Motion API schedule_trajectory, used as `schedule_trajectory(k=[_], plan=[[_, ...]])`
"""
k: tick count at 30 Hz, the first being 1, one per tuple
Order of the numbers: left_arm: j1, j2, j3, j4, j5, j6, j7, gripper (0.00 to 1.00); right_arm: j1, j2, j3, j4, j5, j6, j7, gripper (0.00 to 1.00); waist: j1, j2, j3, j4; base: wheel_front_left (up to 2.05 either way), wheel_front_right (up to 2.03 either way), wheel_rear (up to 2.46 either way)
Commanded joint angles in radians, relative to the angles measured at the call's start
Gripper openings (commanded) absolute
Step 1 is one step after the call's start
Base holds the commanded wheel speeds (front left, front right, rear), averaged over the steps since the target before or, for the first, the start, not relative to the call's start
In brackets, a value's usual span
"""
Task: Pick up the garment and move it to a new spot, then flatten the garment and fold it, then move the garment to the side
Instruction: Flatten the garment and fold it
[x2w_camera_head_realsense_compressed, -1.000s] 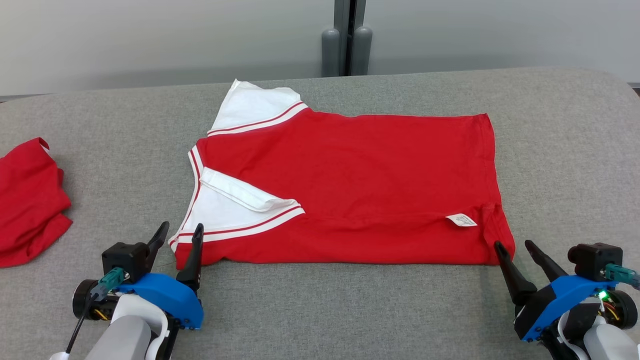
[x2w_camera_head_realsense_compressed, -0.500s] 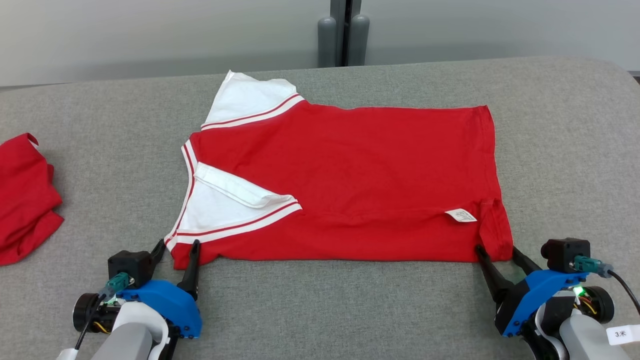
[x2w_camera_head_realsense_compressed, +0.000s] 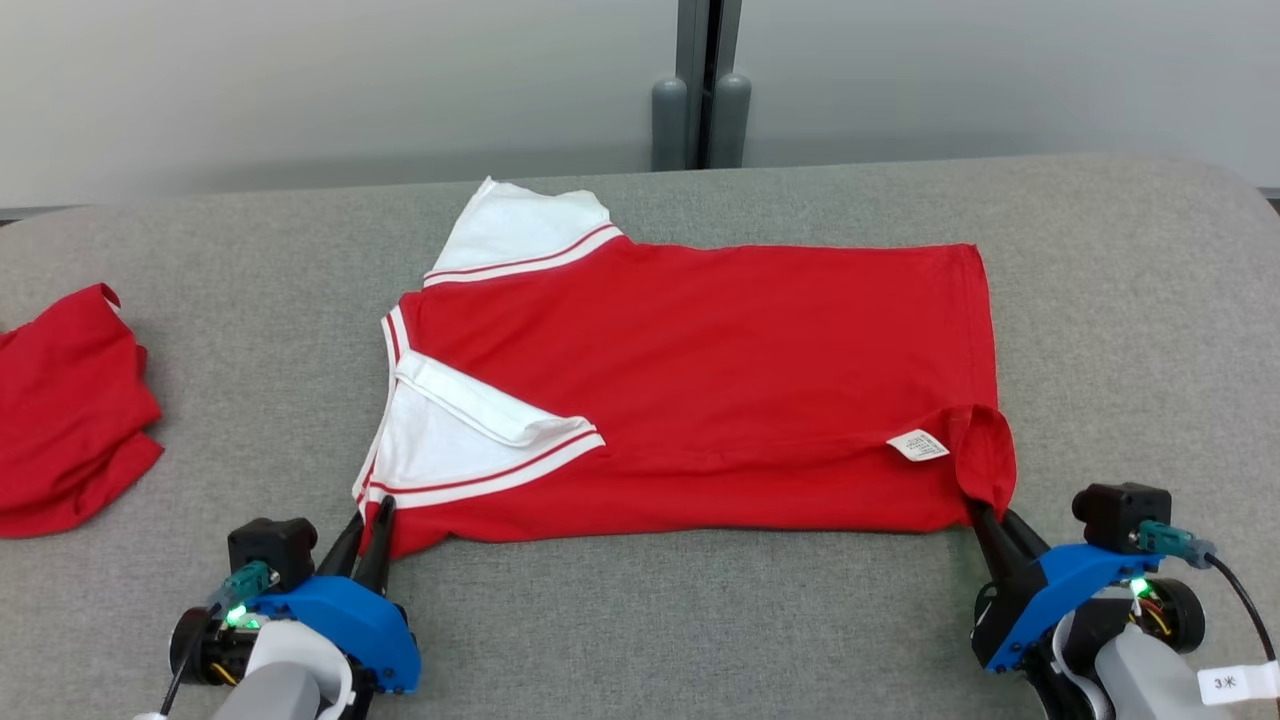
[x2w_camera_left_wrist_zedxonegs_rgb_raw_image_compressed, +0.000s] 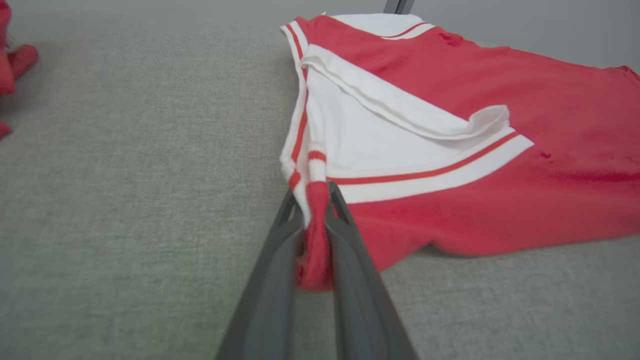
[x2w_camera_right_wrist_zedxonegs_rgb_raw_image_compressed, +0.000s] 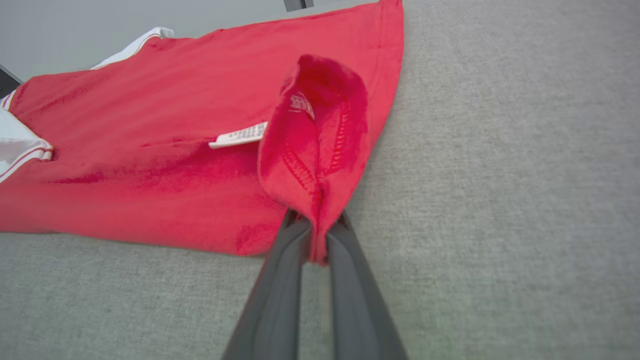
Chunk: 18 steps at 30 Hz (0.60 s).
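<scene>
I see the red, white-trimmed shirt lying flat. My left gripper pinches its near left corner; my right gripper pinches its near right corner.

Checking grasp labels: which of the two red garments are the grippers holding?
The spread red shirt with white striped sleeves; left gripper and right gripper pinch its near corners. The crumpled red garment lies untouched.

The garment lies flat across the middle of the grey worktop; the near strip in front of it is bare, and so is the wide part to its right; on the left there is a bare gap, then a red cloth; behind stand two grey posts by the wall.
</scene>
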Motion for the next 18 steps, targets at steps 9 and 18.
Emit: schedule_trajectory(k=[9, 18], plan=[[0.18, -0.009, 0.044, -0.181, 0.015, 0.031, -0.009, 0.0, 0.128, -0.01, 0.022, -0.07, 0.074, 0.0, -0.04, 0.0, -0.0001, 0.0, -0.094, 0.025, 0.0, 0.0, 0.0], [0.404, 0.016, 0.077, -0.405, 0.016, 0.104, -0.008, 0.0, 0.33, -0.054, -0.046, -0.246, 0.093, 0.0, -0.01, 0.0, -0.0001, 0.0, -0.132, 0.049, 0.0, 0.0, 0.0]])
